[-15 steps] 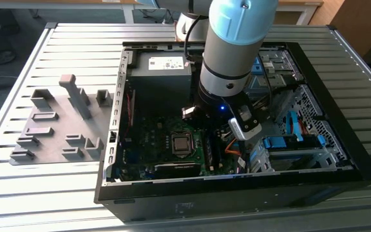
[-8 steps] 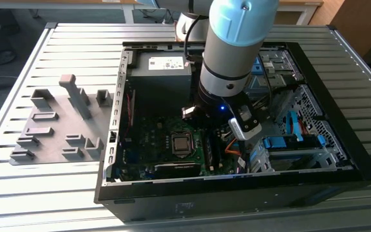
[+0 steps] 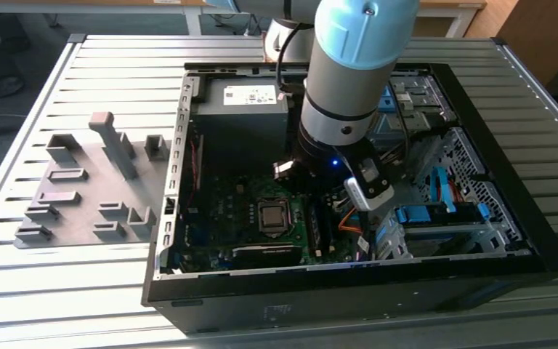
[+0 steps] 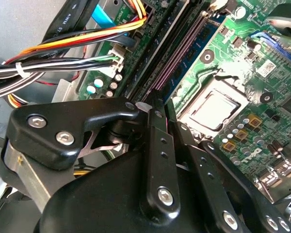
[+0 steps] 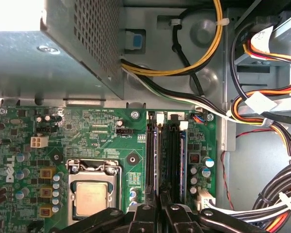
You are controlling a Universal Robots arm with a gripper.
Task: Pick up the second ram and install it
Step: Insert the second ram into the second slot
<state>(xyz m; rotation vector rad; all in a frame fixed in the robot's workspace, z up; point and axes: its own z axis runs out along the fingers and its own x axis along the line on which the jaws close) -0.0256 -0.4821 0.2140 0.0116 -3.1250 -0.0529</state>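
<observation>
The black gripper (image 4: pixel 157 145) sits low over the motherboard (image 5: pixel 102 131), its fingers (image 4: pixel 160 155) drawn narrow around the ram (image 5: pixel 156 155), a thin dark stick standing edge-up in a black slot (image 5: pixel 172 160); cables (image 5: pixel 262 121) crowd one side, the CPU socket (image 5: pixel 91 194) the other; white print on the board is too small to read.
</observation>
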